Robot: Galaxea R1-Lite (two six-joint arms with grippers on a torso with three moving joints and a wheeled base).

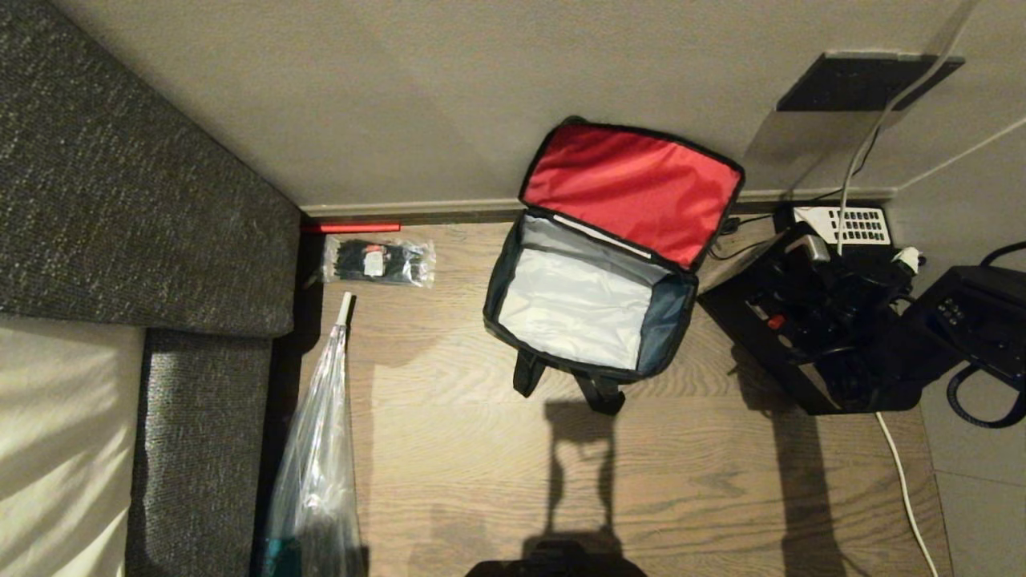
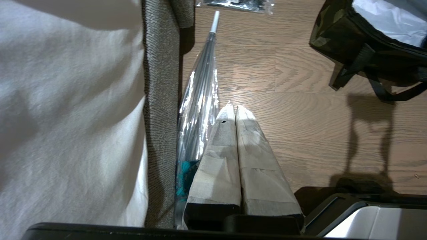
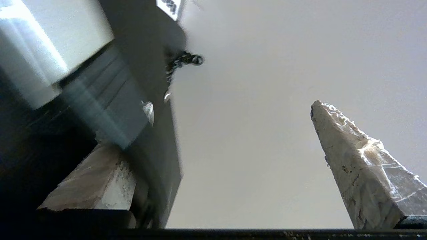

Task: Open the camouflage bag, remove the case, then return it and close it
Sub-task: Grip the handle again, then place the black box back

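1. The bag [image 1: 589, 308] lies open, its inside empty; the case [image 1: 809, 336] lies right of the bag.
2. The right gripper [image 3: 213, 160] is spread wide and must next grasp the case; the left gripper [image 2: 236, 111] is pressed together.

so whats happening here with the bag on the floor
The camouflage bag sits open on the wooden floor, its red-lined lid leaning back against the wall and its silver-grey inside empty. The case shows clearly in the head view, right of the bag. The right end effector is open and holds nothing, seen by the head camera and by its own wrist camera beside something dark and blurred. The left end effector is shut and parked high over the floor beside a clear folded umbrella.
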